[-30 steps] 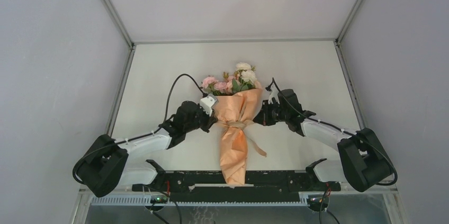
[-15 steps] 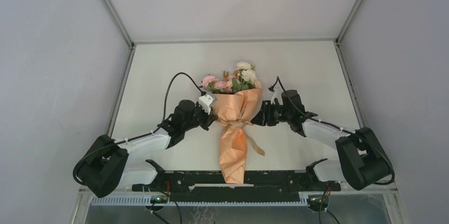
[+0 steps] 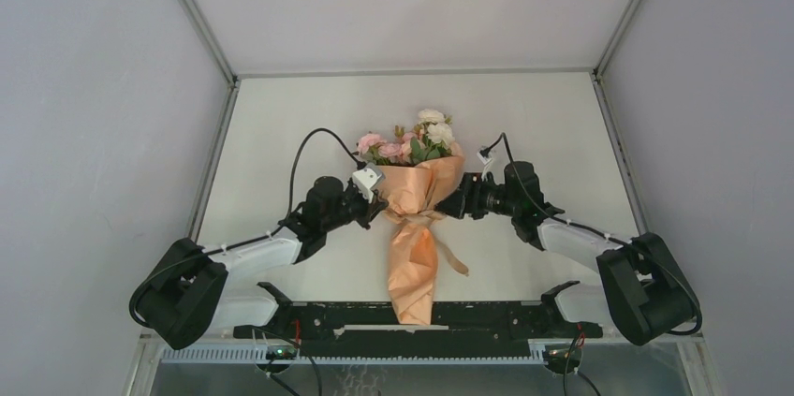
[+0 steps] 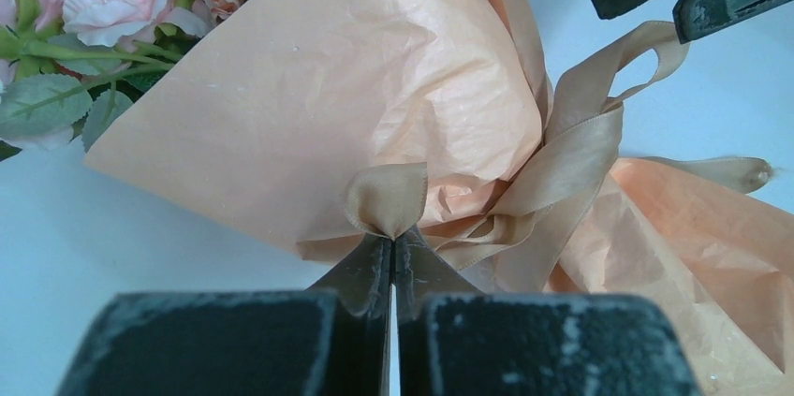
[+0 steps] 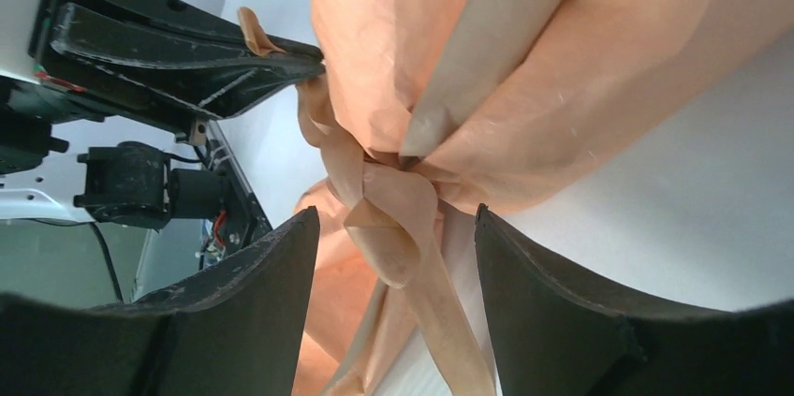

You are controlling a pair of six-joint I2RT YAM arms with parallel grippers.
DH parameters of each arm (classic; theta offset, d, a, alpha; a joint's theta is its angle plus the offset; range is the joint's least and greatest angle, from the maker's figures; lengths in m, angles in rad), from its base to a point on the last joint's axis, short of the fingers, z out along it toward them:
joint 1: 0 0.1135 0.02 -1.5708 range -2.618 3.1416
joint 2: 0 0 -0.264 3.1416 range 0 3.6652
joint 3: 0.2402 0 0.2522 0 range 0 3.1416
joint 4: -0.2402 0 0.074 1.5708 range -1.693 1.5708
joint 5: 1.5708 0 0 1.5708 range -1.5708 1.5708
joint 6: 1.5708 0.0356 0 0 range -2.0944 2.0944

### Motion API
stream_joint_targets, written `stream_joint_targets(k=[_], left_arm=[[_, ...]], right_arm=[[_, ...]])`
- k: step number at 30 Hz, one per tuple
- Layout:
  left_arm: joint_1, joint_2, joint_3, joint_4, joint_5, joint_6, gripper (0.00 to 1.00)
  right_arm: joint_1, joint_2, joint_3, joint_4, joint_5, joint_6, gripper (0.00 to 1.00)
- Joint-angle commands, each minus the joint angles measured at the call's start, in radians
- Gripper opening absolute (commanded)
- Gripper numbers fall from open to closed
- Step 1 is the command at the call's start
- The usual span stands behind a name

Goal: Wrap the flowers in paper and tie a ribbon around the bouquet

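Jaws of right gripper (image 5: pixel 393 225) parted, ribbon (image 4: pixel 571 154) freed

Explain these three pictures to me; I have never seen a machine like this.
These are two robot arms bolted at a table's near edge. The wide picture looks down from above and behind them; the other two come from a camera on each wrist. On the white table lies a bouquet: flowers wrapped in orange paper, with a tan ribbon tied round its waist. The left gripper is shut, pinching a loop of that ribbon. The right gripper is open, its fingers either side of the knot, holding nothing.
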State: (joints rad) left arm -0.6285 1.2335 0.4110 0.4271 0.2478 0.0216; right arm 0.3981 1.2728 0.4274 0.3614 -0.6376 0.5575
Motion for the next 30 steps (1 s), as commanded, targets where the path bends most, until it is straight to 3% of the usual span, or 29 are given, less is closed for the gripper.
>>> stream_joint_targets(k=[1, 12, 13, 17, 19, 23, 30], left_arm=[[0.0, -0.02, -0.008, 0.055, 0.022, 0.031, 0.0], [-0.003, -0.026, 0.005, 0.095, 0.044, 0.053, 0.0], [-0.002, -0.025, 0.005, 0.098, 0.051, 0.055, 0.0], [-0.013, -0.019, 0.007, 0.132, 0.088, 0.089, 0.0], [-0.023, -0.02, 0.006, 0.182, 0.141, 0.176, 0.0], [-0.039, 0.04, 0.037, 0.35, 0.2, 0.385, 0.0], [-0.025, 0.212, 0.151, 0.386, 0.238, 0.604, 0.0]], right_arm=[[0.027, -0.026, 0.002, 0.126, -0.018, 0.025, 0.71], [0.088, 0.033, 0.021, -0.004, 0.112, -0.019, 0.66], [0.09, 0.036, 0.027, -0.009, 0.111, -0.023, 0.61], [0.089, 0.034, 0.035, -0.008, 0.11, -0.03, 0.15], [0.088, 0.027, 0.036, -0.019, 0.112, -0.035, 0.0], [0.103, 0.022, 0.034, -0.066, 0.115, -0.043, 0.0], [0.171, -0.053, -0.021, -0.154, 0.157, -0.012, 0.0]])
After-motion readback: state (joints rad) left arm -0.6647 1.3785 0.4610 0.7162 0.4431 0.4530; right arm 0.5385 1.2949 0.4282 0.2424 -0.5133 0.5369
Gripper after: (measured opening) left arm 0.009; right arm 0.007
